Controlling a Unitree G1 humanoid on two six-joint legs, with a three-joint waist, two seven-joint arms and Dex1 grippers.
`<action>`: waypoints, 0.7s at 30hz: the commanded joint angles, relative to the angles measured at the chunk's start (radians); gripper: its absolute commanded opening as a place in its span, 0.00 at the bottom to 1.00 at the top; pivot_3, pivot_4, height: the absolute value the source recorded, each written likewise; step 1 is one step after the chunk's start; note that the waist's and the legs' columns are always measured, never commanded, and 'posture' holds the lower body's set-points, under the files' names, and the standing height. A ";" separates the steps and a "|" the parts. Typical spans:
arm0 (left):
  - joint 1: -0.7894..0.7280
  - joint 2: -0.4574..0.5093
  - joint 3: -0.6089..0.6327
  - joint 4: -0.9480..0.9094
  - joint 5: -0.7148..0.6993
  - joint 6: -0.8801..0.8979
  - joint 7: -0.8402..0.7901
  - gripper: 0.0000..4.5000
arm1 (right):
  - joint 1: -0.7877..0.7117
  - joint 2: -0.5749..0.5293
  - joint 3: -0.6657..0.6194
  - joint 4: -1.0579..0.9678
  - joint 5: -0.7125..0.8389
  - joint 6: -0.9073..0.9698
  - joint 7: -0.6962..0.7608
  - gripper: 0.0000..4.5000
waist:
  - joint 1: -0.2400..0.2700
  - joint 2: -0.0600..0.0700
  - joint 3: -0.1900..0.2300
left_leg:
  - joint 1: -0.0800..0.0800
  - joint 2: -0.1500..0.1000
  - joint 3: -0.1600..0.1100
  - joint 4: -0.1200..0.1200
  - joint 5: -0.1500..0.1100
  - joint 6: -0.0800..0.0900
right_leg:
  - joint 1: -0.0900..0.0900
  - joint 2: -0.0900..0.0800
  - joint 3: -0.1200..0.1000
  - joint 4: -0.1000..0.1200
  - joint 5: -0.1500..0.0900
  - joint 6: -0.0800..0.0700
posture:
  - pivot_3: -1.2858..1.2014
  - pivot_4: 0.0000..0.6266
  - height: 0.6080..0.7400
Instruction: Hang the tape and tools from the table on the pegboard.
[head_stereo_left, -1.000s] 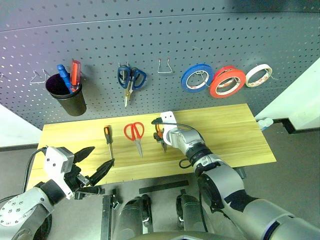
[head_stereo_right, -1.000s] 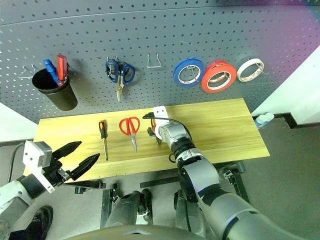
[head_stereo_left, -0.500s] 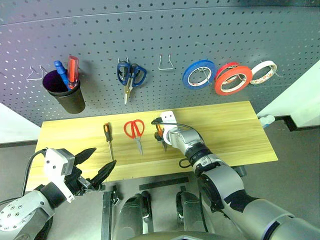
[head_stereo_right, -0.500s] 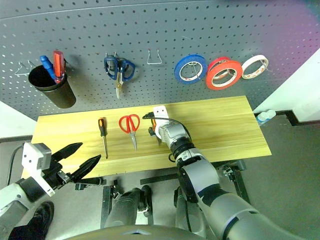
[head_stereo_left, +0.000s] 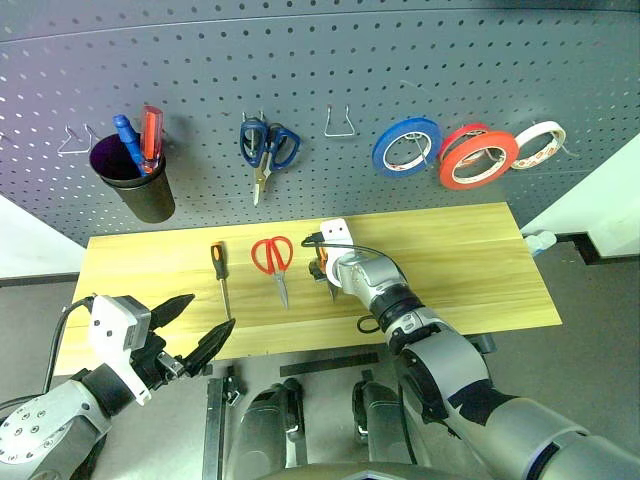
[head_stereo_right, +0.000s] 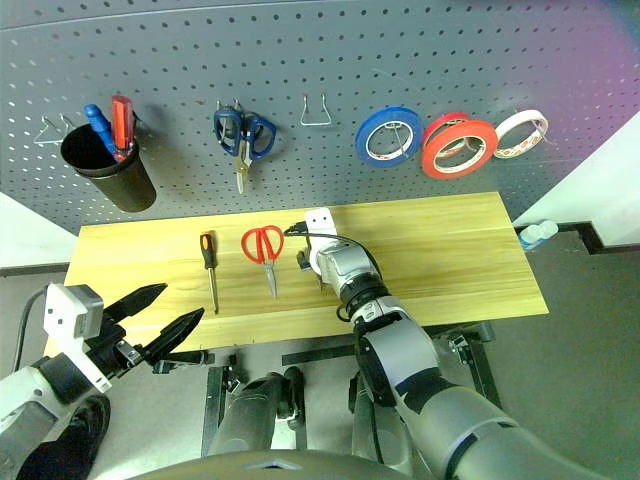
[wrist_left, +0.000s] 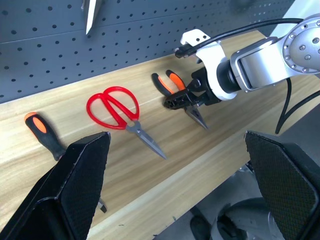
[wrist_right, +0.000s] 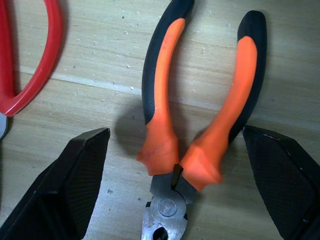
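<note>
Grey pegboard (head_stereo_left: 320, 90) fills the wall behind, its hooks carrying a black cup (head_stereo_left: 135, 185) with blue and red tools, blue-handled scissors (head_stereo_left: 265, 150), a blue roll (head_stereo_left: 406, 146), the wide red tape roll (head_stereo_left: 478, 157) and a pale roll (head_stereo_left: 538, 145). Below it runs the light wooden counter (head_stereo_left: 450, 265).

On the right, the robot's right arm (head_stereo_left: 440, 360) stretches forward over the counter's near edge, wrist angled down, with its right gripper (wrist_left: 192, 100) poised directly over the pliers (wrist_right: 200, 120). In the right wrist view its two black fingers (wrist_right: 65, 185) stand wide apart, one to each side of the orange-and-black handles, clasping nothing; the pliers lie flat on the wood between them, head toward the camera.

On the left, the left arm (head_stereo_left: 50, 430) is drawn back near the body, off the counter's near left corner. The left gripper (head_stereo_left: 195, 325) points forward and toward the right, nearly level, fingers spread wide and empty.

Red-handled scissors (head_stereo_left: 273, 262) lie just left of the pliers, blades toward the near edge. Further left lies the slim screwdriver (head_stereo_left: 219, 275), handle toward the pegboard.
</note>
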 joint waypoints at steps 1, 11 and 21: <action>0.007 0.005 0.023 -0.036 -0.012 -0.007 0.002 1.00 | -0.036 0.143 -0.010 0.000 0.008 -0.031 -0.006 0.98 | 0.000 0.000 0.000 | 0.000 0.000 0.000 0.000 0.000 0.000 | 0.000 0.000 0.000 0.000 0.000 0.000 | 0.57 0.42 1.00; 0.029 0.004 0.039 -0.051 -0.027 -0.007 0.000 1.00 | -0.035 0.137 -0.001 0.031 -0.005 -0.057 -0.012 0.48 | 0.000 -0.001 0.001 | 0.000 0.000 0.000 0.000 0.000 0.000 | 0.000 0.000 0.000 0.000 0.000 0.000 | 0.58 0.43 1.00; 0.065 -0.003 0.088 -0.064 -0.035 -0.017 -0.015 1.00 | -0.038 0.126 -0.001 0.045 -0.008 -0.066 -0.007 0.46 | 0.001 -0.003 0.004 | 0.000 0.000 0.000 0.000 0.000 0.000 | 0.000 0.000 0.000 -0.001 0.000 0.000 | 0.58 0.45 1.00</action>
